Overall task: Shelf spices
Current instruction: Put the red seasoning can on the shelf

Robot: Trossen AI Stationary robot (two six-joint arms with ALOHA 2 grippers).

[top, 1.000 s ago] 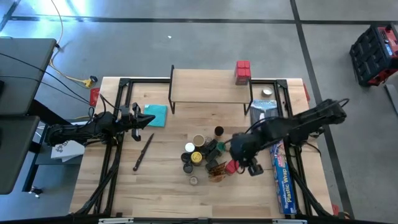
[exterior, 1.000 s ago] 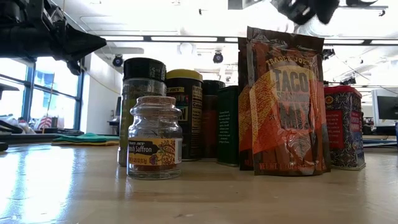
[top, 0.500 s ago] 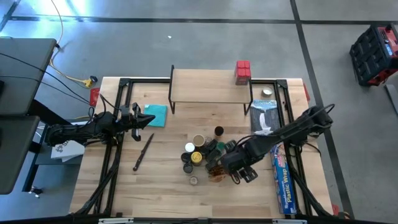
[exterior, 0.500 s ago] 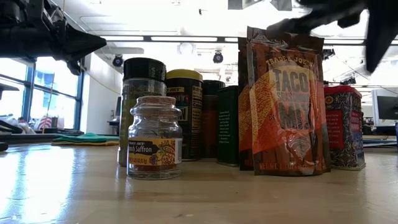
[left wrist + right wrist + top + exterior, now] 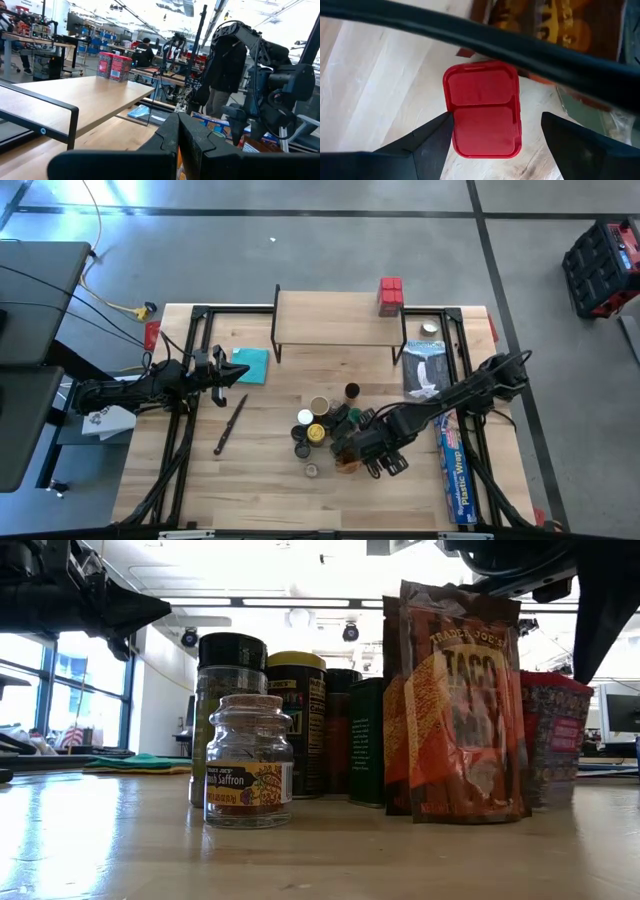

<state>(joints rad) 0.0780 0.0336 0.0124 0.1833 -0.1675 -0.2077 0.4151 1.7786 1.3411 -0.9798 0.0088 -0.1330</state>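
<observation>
The spices stand clustered mid-table [image 5: 322,430]: the saffron jar [image 5: 248,762], taller lidded jars [image 5: 232,690], an orange-brown taco packet [image 5: 460,700] and a small red box [image 5: 484,116]. My right gripper [image 5: 497,117] points straight down over that red box, open, one finger on either side of it. One finger shows dark above the box in the low view [image 5: 600,600]. The shelf [image 5: 335,320] stands at the far edge with two red boxes [image 5: 390,295] on its right end. My left gripper [image 5: 236,376] hovers shut at the table's left. My right gripper comes at the red box from above. One fingertip [image 5: 447,119] stands right at the edge of the box's lid [image 5: 457,117], and I cannot tell whether it touches. The other fingertip [image 5: 547,120] stands clear of the box. The box rests on the table.
A knife [image 5: 230,425] lies left of the spices and a teal cloth [image 5: 252,365] by my left gripper. The blue plastic-wrap box [image 5: 452,470] runs along the right edge, with a bag [image 5: 425,365] and a small jar [image 5: 430,330] farther back.
My right gripper has come down and gone toward the table's left and near edge, from beside the spice cluster to right over the red box. The taco packet has turned slightly in the low view.
</observation>
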